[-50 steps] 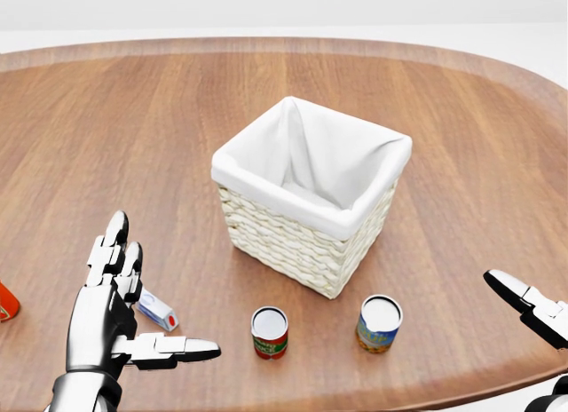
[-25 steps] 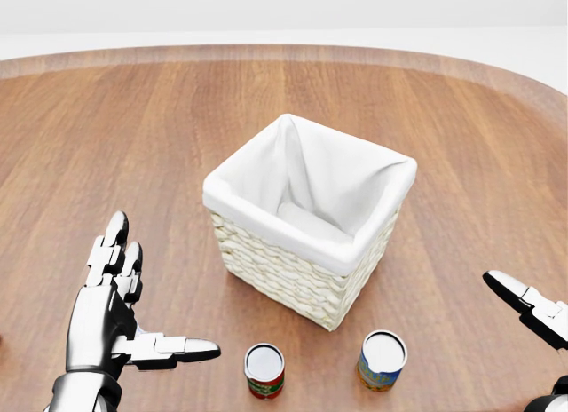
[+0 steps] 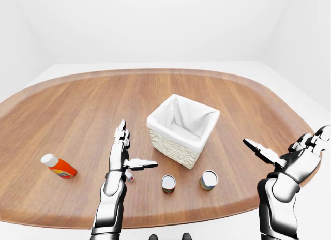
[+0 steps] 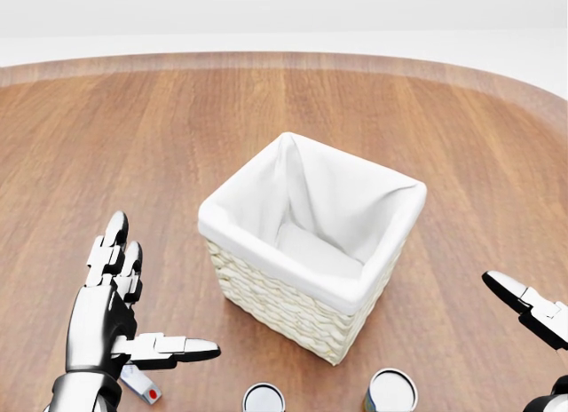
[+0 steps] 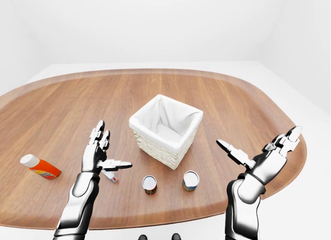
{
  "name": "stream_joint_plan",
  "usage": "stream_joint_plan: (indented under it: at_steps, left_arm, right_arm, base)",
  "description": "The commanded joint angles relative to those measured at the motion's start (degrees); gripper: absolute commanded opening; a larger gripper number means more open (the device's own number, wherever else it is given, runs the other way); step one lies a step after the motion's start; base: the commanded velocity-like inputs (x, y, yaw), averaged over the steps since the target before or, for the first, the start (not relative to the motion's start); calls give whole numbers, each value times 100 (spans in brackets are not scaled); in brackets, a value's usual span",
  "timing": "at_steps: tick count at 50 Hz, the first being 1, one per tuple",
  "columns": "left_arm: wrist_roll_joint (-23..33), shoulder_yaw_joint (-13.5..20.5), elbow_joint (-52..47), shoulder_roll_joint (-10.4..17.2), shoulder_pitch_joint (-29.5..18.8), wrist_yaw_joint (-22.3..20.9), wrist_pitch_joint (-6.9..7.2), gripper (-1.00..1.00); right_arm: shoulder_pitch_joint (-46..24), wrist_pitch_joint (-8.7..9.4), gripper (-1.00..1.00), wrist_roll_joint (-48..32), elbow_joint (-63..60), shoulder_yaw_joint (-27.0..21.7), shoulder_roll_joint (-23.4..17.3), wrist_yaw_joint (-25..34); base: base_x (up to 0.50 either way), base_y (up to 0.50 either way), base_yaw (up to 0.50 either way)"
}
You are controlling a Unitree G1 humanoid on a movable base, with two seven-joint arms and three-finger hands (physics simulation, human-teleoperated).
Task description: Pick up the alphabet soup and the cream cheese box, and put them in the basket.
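Observation:
The woven basket (image 3: pixel 182 130) with a white liner stands in the middle of the round wooden table (image 3: pixel 77 110). Below it in the left-eye view stand two cans: one with a blue and orange label (image 3: pixel 209 180) and one with a red label (image 3: pixel 168 183). A small white box with a red end (image 3: pixel 129 176), likely the cream cheese, lies on the table just under my left hand (image 3: pixel 133 149). That hand is open and empty, palm raised, left of the basket. My right hand (image 3: pixel 284 144) is open and empty, right of the cans over the table's edge.
An orange bottle with a white cap (image 3: pixel 58 166) stands upright at the left of the table. In the head view the basket (image 4: pixel 311 243) fills the centre, and the two can tops are cut off by the bottom edge.
The camera has moved closer: in the head view the basket has grown and the cans and small box have slid down to the bottom edge. Both hands keep their place and stay open.

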Motion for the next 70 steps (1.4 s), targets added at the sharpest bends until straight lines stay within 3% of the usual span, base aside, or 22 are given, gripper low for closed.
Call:
stream_joint_plan:
  at_steps: [1, 8, 19, 23, 30, 32, 35, 50, 52, 56, 62, 66, 68, 70]
  left_arm:
    - [1, 5, 38, 5, -12, -3, -22, 100]
    - [10, -11, -67, -2, 22, 7, 58, 100]
    - [-3, 12, 75, 4, -22, -7, -50, 100]
    - [1, -3, -13, 0, 2, 2, 15, 100]
    - [3, -6, -31, -2, 5, 5, 28, 100]
    - [-6, 14, 86, 7, -39, -5, -44, 100]
    - [-3, 2, 7, 3, -11, -1, 4, 100]
    - [7, -9, 38, 3, -21, -8, -20, 100]
    - [20, -21, -65, -1, 8, 1, 34, 100]
    - [71, -42, -274, -19, 119, 18, -149, 100]
    - [198, 19, -428, -9, 172, 171, -216, 100]
    - [491, 60, -343, -14, 112, 532, -234, 100]
    - [959, 22, -249, -3, 87, 904, -384, 100]
    - [1088, -62, -401, 12, 168, 856, -366, 100]
  right_arm:
    - [17, 0, 100, -19, -67, 3, 7, -11]
    - [-5, 0, 100, -4, 1, -10, 3, -11]
    - [-10, 0, 100, 14, 11, -16, -3, -17]
    - [0, 0, 100, 13, -25, -11, 3, -19]
    - [-25, 0, 100, 21, 18, -14, -8, -21]
    - [-17, 0, 100, 23, -17, -11, -7, -24]
    - [-28, 0, 100, 19, 41, -12, -9, -24]
    - [-24, 0, 100, 67, -16, -27, -14, -34]
    - [-19, 0, 100, 69, -33, -24, -10, -26]
    - [-14, 0, 100, 73, -51, -25, -6, -27]
    - [-16, 0, 100, 72, 8, -24, -8, -22]
    - [-31, 0, 100, 80, 47, -25, -15, -26]
    - [-8, 0, 100, 85, -37, -23, -10, -25]
    - [-13, 0, 100, 88, -14, -27, -7, -17]
  base:
    - [16, 0, 0]
    - [17, 0, 0]
    - [16, 0, 0]
    - [17, 0, 0]
    - [16, 0, 0]
    - [17, 0, 0]
    - [16, 0, 0]
    - [13, 1, 0]
    - [0, 0, 0]
    - [0, 0, 0]
    - [0, 0, 0]
    - [0, 0, 0]
    - [0, 0, 0]
    - [0, 0, 0]
